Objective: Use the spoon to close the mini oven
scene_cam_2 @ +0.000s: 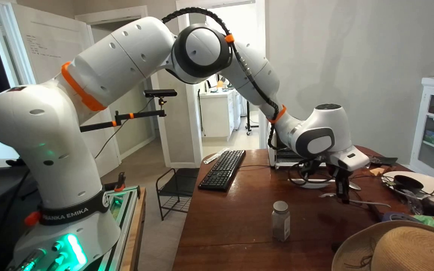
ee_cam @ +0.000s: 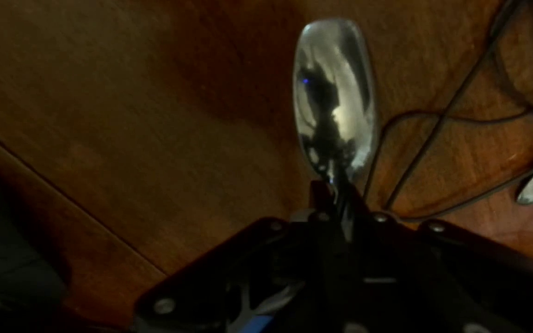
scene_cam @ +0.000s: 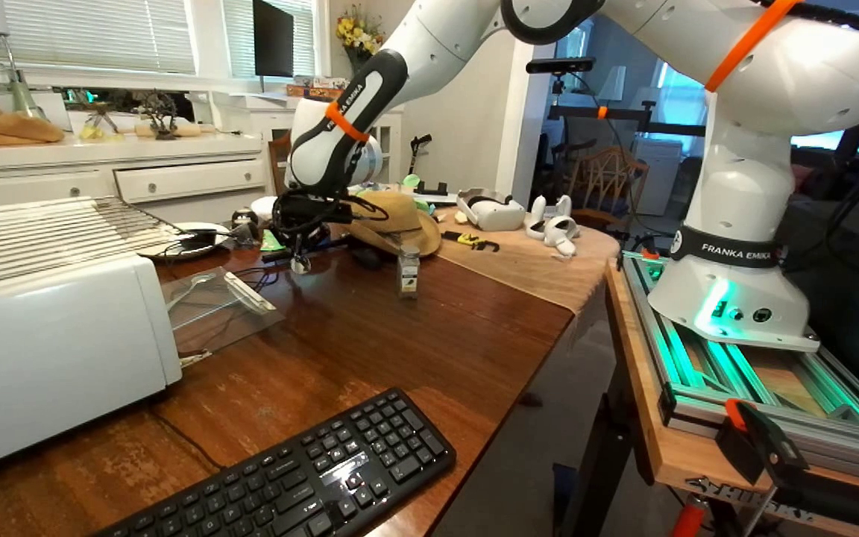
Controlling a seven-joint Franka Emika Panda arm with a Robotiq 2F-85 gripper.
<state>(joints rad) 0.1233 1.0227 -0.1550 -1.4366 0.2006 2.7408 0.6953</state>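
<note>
A brown wooden table [scene_cam: 370,358] is spreading under my white arm [scene_cam_2: 138,45], which is arching over it. In an exterior view the oven [scene_cam: 57,343], a boxy white unit w/ a slatted top, is sitting on the table. Its glass door [scene_cam: 232,324] is hanging folded out, low over the table, so the oven is standing open.

I'm judging the task abt halfway: I'm counting the pickup as done, but the closing is waiting. What I'm reckoning is left: getting under the door's outer edge, prob., & pushing it up till it's shut.

My gripper [ee_cam: 337,195] is hanging low near the door, apart from it AFAICT. In the wrist view its jaws are standing almost together, w/ just a sliver of metal btwn them: they're clamping the spoon [ee_cam: 336,101] by its handle, close to the bowl. The shiny bowl is poking out past them, over the table; I'm not able to tell whether it's touching.
</note>
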